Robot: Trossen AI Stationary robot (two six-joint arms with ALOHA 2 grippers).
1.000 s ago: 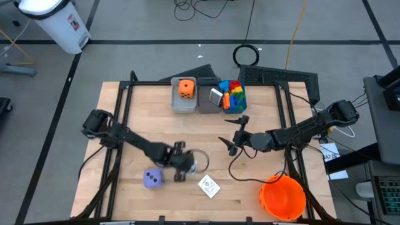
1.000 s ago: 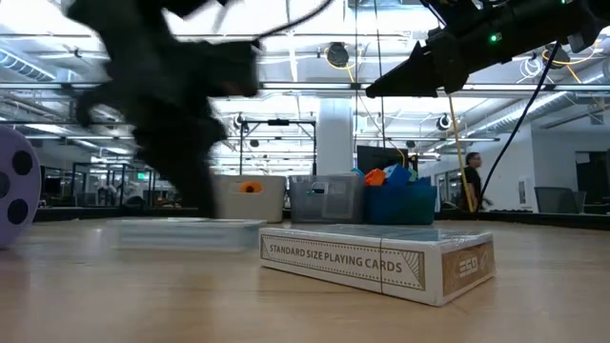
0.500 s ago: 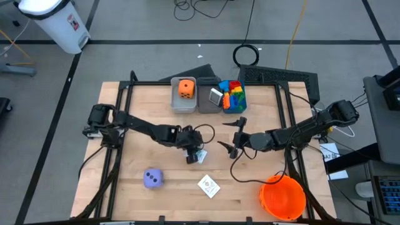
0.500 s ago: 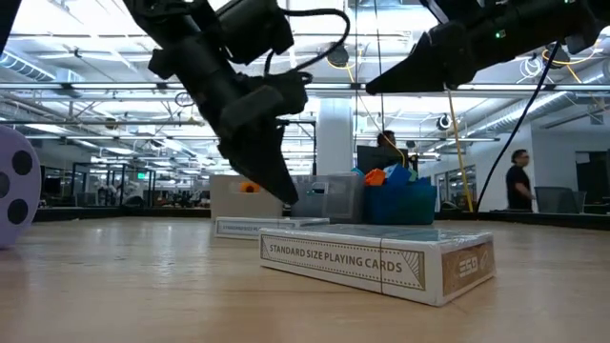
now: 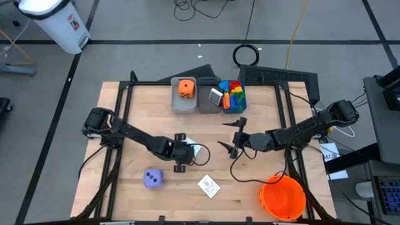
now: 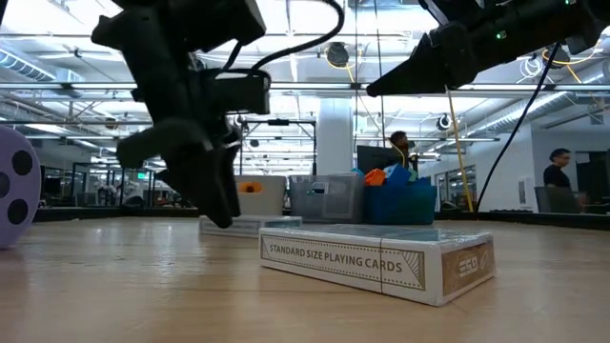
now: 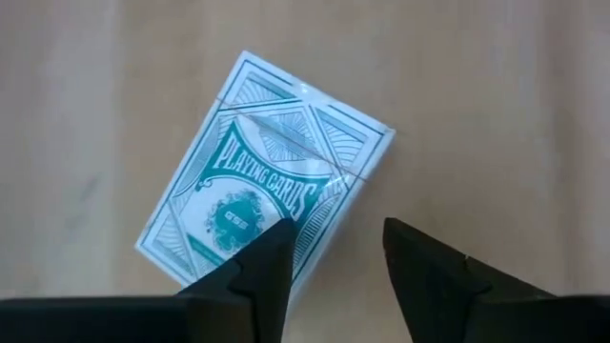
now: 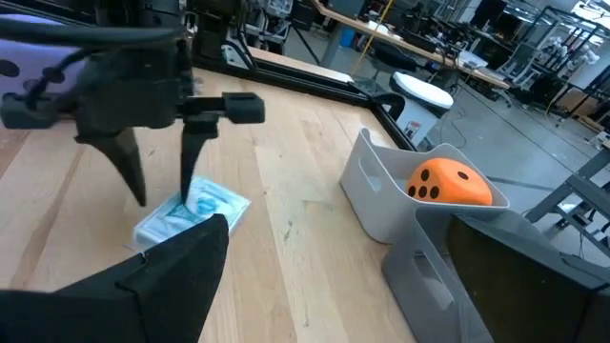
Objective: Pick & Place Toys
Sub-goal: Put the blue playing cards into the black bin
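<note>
A teal pack of playing cards [image 7: 267,181] lies flat on the table near its middle [image 5: 195,150]. My left gripper [image 7: 334,233] points down over it, open, with one finger above the pack's edge and the other above bare wood. A white card pack [image 5: 209,186] and a purple die [image 5: 153,179] rest on the table nearer the front. An orange die [image 5: 185,87] sits in a grey bin, and coloured blocks [image 5: 232,95] fill a blue bin at the far edge. My right gripper [image 5: 230,135] hangs open above the table's right half. My left gripper comes from above, slanting down, with one fingertip [image 7: 276,233] over the teal pack's long edge [image 7: 305,224] near a corner. Whether that finger touches the pack, I cannot tell. The pack lies flat on the wood.
Three bins [image 5: 209,100] stand in a row at the far edge. An orange bucket [image 5: 283,197] sits at the near right corner. A black frame [image 5: 125,112] runs along the table's sides. Bare wood lies between the bins and the teal pack.
My left gripper went toward the far right with the teal pack, which slid along the table away from the near edge. The gripper then drew back toward the near left and opened, and the pack stayed flat where it was left.
</note>
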